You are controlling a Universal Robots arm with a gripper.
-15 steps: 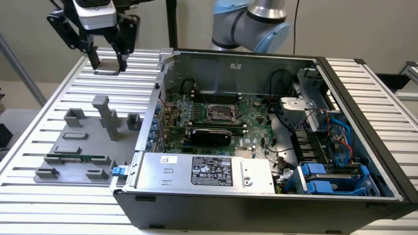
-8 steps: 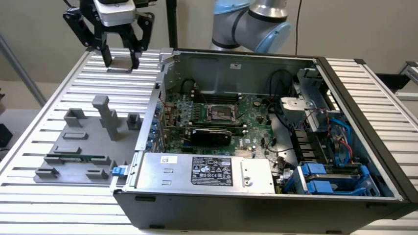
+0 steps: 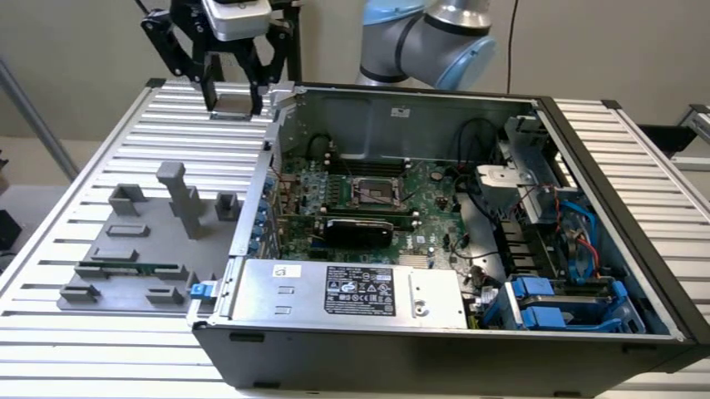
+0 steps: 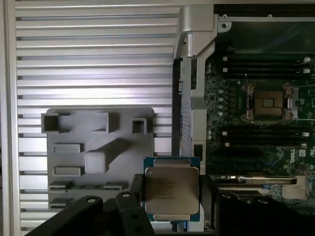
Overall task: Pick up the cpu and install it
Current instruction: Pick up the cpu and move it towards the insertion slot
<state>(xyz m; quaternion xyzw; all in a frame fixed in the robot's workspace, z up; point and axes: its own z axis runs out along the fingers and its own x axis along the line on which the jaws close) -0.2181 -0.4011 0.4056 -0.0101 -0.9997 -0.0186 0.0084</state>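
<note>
Gripper [image 3: 233, 103] clamped on cpu [image 4: 171, 190], chip flat between fingers. Exterior view: pair hangs over slatted table [image 3: 100, 166] at 11 o'clock, just outside computer case [image 3: 444, 366]. Motherboard socket [image 3: 374, 193] well apart, toward 4 o'clock.

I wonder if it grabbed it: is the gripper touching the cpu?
Touching. In the wrist view the gripper clamps the cpu by its edges.
</note>
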